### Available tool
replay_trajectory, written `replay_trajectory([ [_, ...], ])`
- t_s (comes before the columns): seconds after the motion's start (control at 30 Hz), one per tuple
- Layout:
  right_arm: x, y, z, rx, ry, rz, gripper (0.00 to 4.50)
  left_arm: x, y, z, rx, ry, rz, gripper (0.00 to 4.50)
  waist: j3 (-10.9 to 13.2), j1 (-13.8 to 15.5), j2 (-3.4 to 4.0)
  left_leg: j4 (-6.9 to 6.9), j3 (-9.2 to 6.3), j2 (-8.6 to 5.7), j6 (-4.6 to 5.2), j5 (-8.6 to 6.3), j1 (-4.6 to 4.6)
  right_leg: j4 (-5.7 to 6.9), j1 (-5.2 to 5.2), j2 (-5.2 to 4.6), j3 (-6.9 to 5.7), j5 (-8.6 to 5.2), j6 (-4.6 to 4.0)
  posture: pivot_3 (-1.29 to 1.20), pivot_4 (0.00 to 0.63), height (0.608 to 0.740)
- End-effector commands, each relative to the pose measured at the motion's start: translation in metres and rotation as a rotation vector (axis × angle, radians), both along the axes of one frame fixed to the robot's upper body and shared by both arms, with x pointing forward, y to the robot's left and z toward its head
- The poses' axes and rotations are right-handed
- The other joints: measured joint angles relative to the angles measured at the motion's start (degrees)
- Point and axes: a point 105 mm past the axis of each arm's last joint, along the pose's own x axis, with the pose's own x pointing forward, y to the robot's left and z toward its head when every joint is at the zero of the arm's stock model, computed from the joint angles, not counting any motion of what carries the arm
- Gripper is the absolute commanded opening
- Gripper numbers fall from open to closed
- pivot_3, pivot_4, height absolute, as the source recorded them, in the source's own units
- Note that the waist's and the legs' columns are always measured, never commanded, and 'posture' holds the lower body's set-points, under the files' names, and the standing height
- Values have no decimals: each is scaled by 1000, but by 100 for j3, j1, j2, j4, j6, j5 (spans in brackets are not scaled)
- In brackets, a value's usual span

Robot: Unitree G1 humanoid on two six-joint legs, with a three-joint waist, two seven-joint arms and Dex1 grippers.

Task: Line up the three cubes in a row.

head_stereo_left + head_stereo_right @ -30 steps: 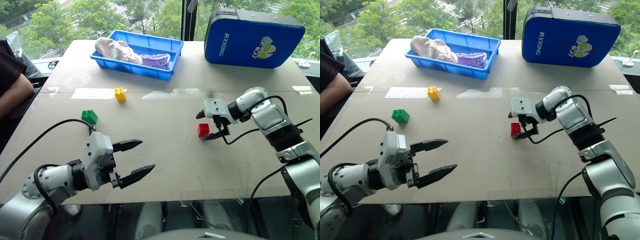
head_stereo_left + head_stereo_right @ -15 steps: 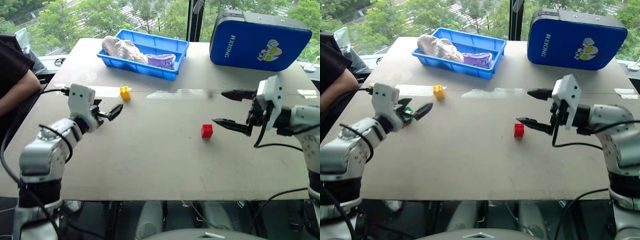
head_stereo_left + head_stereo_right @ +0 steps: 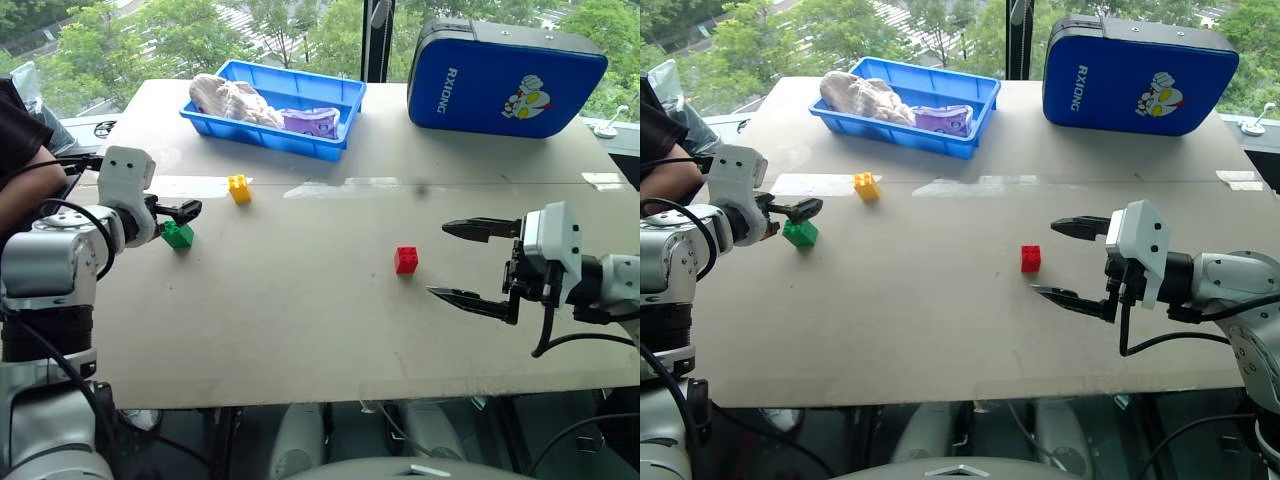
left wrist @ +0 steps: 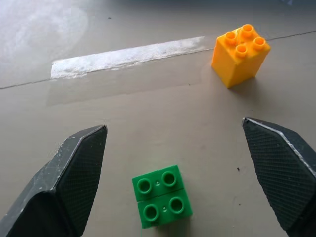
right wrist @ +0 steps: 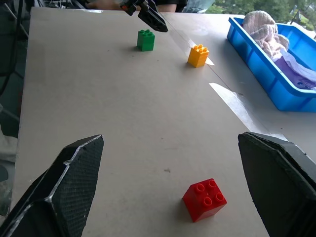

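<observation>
The left gripper point(image 4: 182, 163) hangs over the worktop point(image 3: 300, 320), fingers point(image 4: 79, 168) wide; the green cube point(image 4: 161, 195) lies between them, apparently untouched, the yellow cube point(image 4: 240, 54) beyond one fingertip. The right gripper point(image 5: 170, 182) fingers, also wide, frame the red cube point(image 5: 204, 199), clear of both.

I stand before a broad beige surface point(image 3: 300, 320) made of boards joined by a taped seam point(image 3: 190, 186). Beyond its far edge, large windows point(image 3: 150, 30) show sunlit green trees, split by a dark vertical frame post point(image 3: 376, 35). Daylight glares softly off the board. Below the near edge, the floor lies in shadow.
</observation>
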Motion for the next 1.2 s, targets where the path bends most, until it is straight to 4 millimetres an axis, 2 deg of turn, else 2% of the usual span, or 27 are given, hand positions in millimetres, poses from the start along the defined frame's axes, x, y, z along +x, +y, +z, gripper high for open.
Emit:
replay_trajectory([
  [0.03,-3,4,9,-1,-63,49,4476,-14,-1,2,-24,27,93,4500,-2,9,-6,1,-1,0,0,0,-1,0,0,-1,0,3,5,0,150,740],
  [0.2,0,6,17,18,-96,75,4476,-19,1,-12,1,47,158,4500,-3,8,-7,0,-2,-1,0,0,0,1,0,0,1,5,6,0,150,740],
  [0.53,2,8,18,13,-114,73,4476,-2,9,-28,18,-14,226,4500,-4,47,-9,0,-3,-2,0,0,0,3,0,-5,0,7,3,0,150,740],
  [0.77,2,5,20,7,-120,60,4500,9,18,-31,41,-57,195,1270,-5,63,-10,0,-2,-1,0,0,0,2,0,-8,-2,7,2,0,150,740],
  [0.87,2,5,19,2,-115,55,4500,12,17,-29,38,-82,143,1320,-5,66,-10,0,-1,-2,0,0,1,3,0,-8,-3,7,2,0,150,740],
  [0.97,2,4,17,1,-105,50,4500,13,1,-19,12,-151,-23,1320,-5,83,-11,0,-2,-1,0,0,-1,2,0,-9,-5,7,2,0,150,740],
  [1.07,2,2,14,-7,-104,43,4500,5,-39,-14,-7,-191,-365,1320,-5,89,-11,-1,0,-1,0,0,-1,1,-1,-15,-6,-1,-12,0,150,740],
  [1.13,4,1,11,-6,-109,24,4500,-13,-74,-17,-49,-153,-665,1320,-5,113,-10,-1,3,-1,0,0,-2,1,-2,-22,-7,-6,-20,0,150,740],
  [1.2,4,-1,8,8,-107,19,4500,-26,-93,-19,-82,-94,-849,1320,-5,123,-10,0,4,-1,0,0,-3,-2,-2,-31,-8,-7,-22,0,150,740],
])
